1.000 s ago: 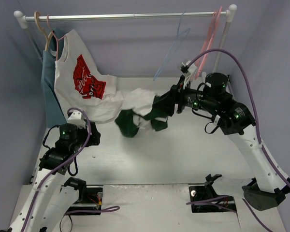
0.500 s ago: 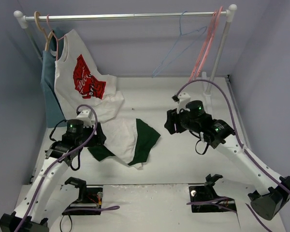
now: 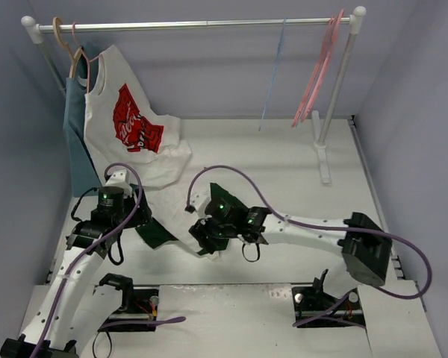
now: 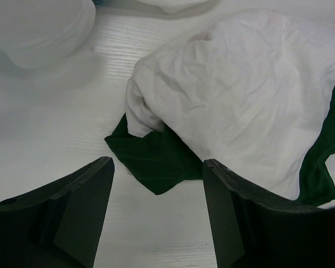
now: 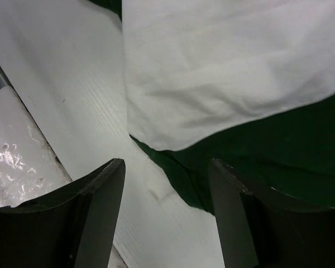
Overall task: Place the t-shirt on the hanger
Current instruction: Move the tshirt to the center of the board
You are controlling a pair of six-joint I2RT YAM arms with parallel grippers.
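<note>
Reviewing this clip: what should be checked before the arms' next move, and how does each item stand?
1. Left gripper open over t-shirt: ok.
2. Right gripper open: ok.
3. T-shirt spread flat: not ok, bunched.
4. T-shirt front facing up: cannot tell.
5. Hanger in hand: not ok, it hangs on the rail, unheld.

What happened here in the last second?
The right gripper let go of the t-shirt, which dropped onto the table; the gripper then swung down and left over it, open. The blue hanger, swinging before, still swings. The left gripper, red-print shirt and pink hangers hardly moved.
</note>
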